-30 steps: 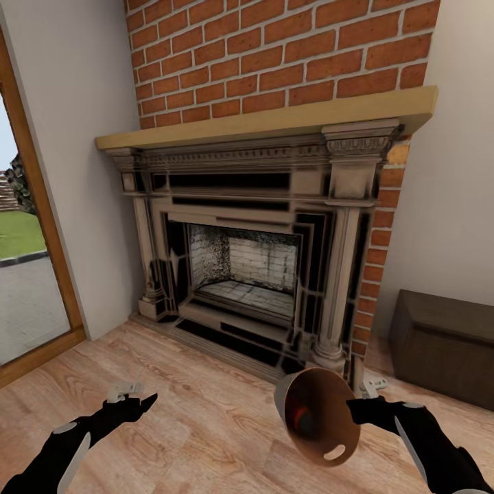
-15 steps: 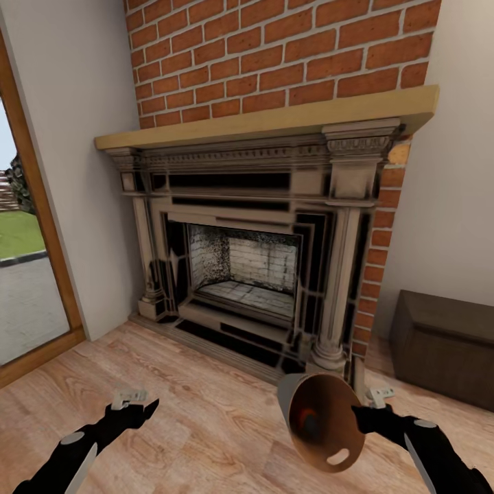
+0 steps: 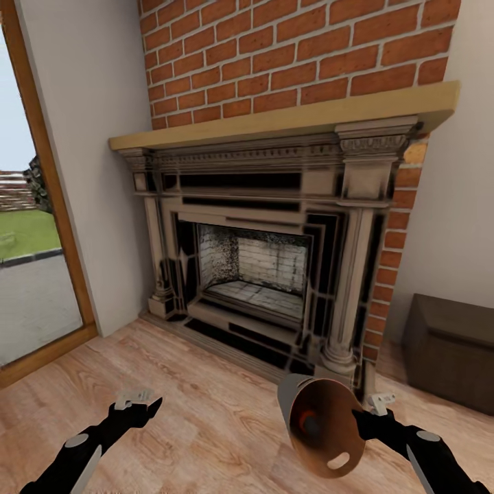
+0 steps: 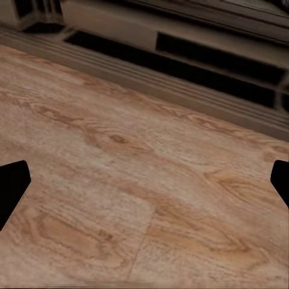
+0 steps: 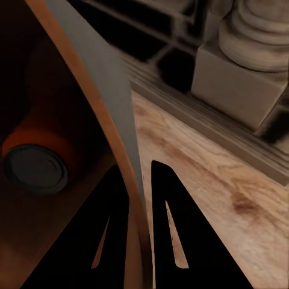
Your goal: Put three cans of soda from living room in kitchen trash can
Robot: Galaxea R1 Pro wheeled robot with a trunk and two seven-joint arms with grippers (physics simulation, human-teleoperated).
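A: Where's the trash can [image 3: 322, 425]?
B: Near right, off the floor, tipped on its side with the brown mouth facing us. The right gripper [image 3: 362, 420] has it by the rim, one finger inside the wall, one outside, clamped on the edge (clearest in the right wrist view, trash can wall [image 5: 102, 108] between the two black fingers [image 5: 171, 229]).

A: Cans?
B: One orange soda can [image 3: 307, 420] lying deep inside the bin; its dark end shows in the wrist view too [image 5: 36, 168]. Other two cans I can't find.

A: Left side?
B: Left gripper [image 3: 142, 407] hovers low over the plank floor [image 3: 206, 418], fingers spread apart, nothing in them. Wrist view has just the two black tips [image 4: 12, 189] at the edges, with bare wood between.

A: Handling?
B: My guess is the bin's light and stiff, thin-walled, so a rim pinch works but lets it swing. The loose can will likely roll toward the mouth if it tips further. The slot cut-out [image 3: 337, 462] near the rim looks like the surer hold.

A: Hard to read?
B: The bin's base is hidden behind its own wall, and part of the can sits in shadow. Fireplace [image 3: 254, 261] straight ahead, dark chest [image 3: 449, 350] cut off at far right.
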